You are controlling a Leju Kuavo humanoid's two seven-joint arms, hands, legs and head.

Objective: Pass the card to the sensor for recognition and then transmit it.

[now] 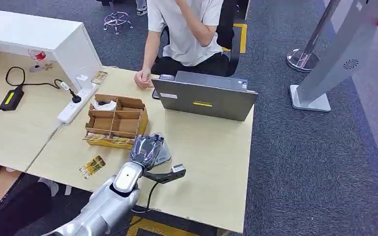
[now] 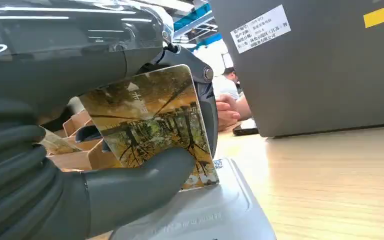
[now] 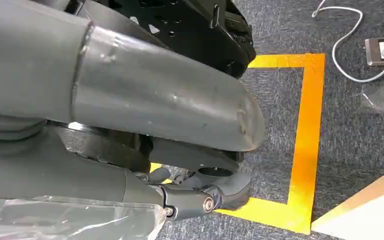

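holding card [image 2: 150,120] in left hand [image 1: 146,149] over sensor [image 2: 205,210]; right hand [image 3: 130,125] state unclear

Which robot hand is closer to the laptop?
Left. The left hand holds a card over the desk just in front of the laptop; the right hand hangs low over the carpet.

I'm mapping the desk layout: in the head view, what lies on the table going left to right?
Black power adapter → white power strip → loose card → cardboard organizer → left hand over the white sensor → laptop.
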